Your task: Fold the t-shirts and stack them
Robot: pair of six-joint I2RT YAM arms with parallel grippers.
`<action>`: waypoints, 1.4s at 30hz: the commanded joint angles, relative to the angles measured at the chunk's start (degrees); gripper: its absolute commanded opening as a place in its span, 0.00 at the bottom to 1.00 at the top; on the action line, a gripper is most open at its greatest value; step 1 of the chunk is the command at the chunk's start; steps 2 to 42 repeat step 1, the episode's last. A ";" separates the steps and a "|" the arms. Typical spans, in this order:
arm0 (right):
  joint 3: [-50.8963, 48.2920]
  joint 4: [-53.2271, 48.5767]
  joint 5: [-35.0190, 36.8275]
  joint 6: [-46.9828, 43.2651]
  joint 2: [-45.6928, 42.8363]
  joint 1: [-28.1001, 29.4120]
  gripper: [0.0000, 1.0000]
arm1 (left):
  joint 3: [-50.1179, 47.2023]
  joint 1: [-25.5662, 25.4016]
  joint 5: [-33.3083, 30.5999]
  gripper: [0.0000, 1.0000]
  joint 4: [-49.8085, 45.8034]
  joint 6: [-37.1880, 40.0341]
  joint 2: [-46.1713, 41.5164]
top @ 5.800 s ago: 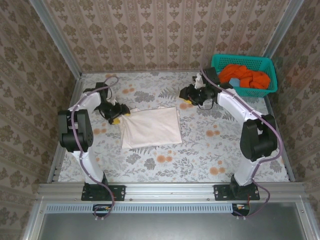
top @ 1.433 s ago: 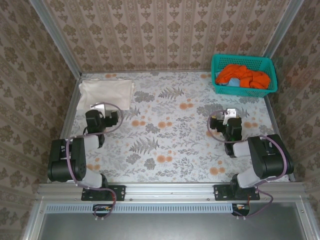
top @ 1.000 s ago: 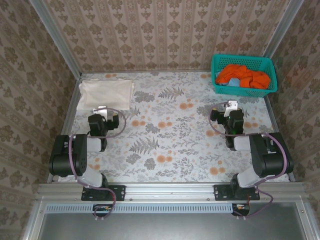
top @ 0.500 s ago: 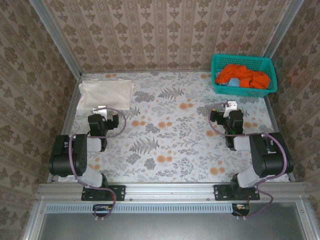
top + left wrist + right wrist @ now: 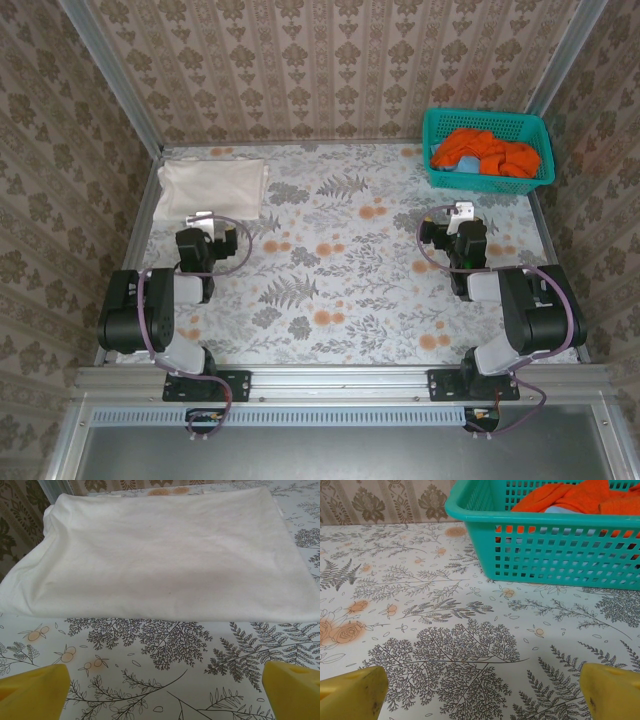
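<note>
Quick look at where we are. The folded cream-white cotton t-shirt lies flat on the floral-print table, at the far edge like the teal plastic lattice basket, but at the opposite corner, well apart from it. The crumpled bright orange t-shirts are heaped inside the basket, poking above its rim.

The left tool has its yellow fingers wide apart with nothing between them. It sits on the side away from the basket and points at the cream shirt. The right tool is spread just as wide and empty, a bit short of the basket's near wall.

We reckon the orange cloth is light, limp and clingy. A pinch on the highest bunched fold above the rim looks like the best grab, but a second shirt may well drag along with it.

Stuff we can't make out:
- How many orange shirts are in that heap.
- What the pale bluish bit under them is.
- Any print or sleeves on the cream one, since they're tucked away by the fold.
- The basket's right end, cut off in the right wrist view.
</note>
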 commanded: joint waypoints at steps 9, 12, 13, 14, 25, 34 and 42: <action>0.07 -0.44 -0.78 0.44 0.18 -0.14 0.99 | 0.89 0.07 -0.05 1.00 1.73 1.12 -0.40; 0.07 -0.44 -0.78 0.44 0.18 -0.14 0.99 | 0.89 0.07 -0.05 1.00 1.73 1.12 -0.40; 0.07 -0.44 -0.78 0.44 0.18 -0.14 0.99 | 0.89 0.07 -0.05 1.00 1.73 1.12 -0.40; 0.07 -0.44 -0.78 0.44 0.18 -0.14 0.99 | 0.89 0.07 -0.05 1.00 1.73 1.12 -0.40; 0.07 -0.44 -0.78 0.44 0.18 -0.14 0.99 | 0.89 0.07 -0.05 1.00 1.73 1.12 -0.40; 0.07 -0.44 -0.78 0.44 0.18 -0.14 0.99 | 0.89 0.07 -0.05 1.00 1.73 1.12 -0.40; 0.07 -0.44 -0.78 0.44 0.18 -0.14 0.99 | 0.89 0.07 -0.05 1.00 1.73 1.12 -0.40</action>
